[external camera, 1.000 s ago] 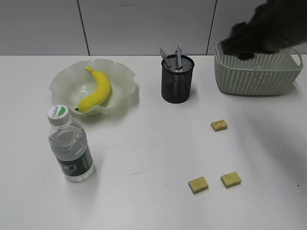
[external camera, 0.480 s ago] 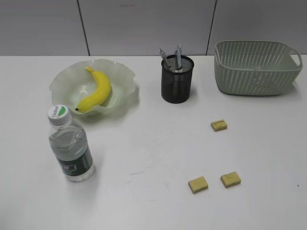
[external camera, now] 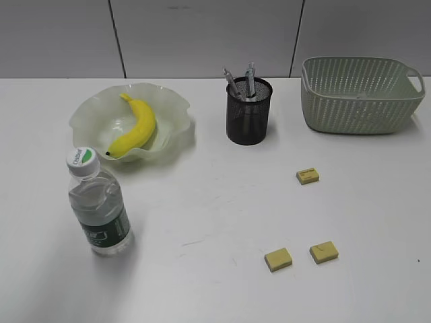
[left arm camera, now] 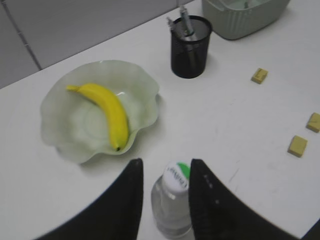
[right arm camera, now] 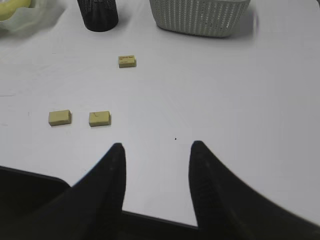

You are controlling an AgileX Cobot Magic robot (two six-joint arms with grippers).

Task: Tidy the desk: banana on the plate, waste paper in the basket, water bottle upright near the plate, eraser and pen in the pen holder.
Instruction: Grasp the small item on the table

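Observation:
The banana (external camera: 138, 128) lies in the pale-green plate (external camera: 172, 108). The water bottle (external camera: 100, 208) stands upright in front of the plate. The black pen holder (external camera: 249, 118) holds pens (external camera: 249, 77). Three yellow erasers (external camera: 308, 176) (external camera: 278, 259) (external camera: 324, 252) lie on the desk (external camera: 202, 202). The basket (external camera: 360, 97) stands at the back right; no waste paper shows. My left gripper (left arm camera: 166, 162) is open, high above the bottle (left arm camera: 172, 210), whose cap shows between the fingers. My right gripper (right arm camera: 157, 146) is open and empty over the desk's front right.
Neither arm shows in the exterior view. In the right wrist view the erasers (right arm camera: 127, 61) (right arm camera: 60, 117) (right arm camera: 99, 118) lie ahead and to the left of the fingers, with the basket (right arm camera: 200, 15) and pen holder (right arm camera: 100, 15) at the far edge.
A dark arm that hung over the basket one second ago has left the exterior view. The objects on the desk have not moved.

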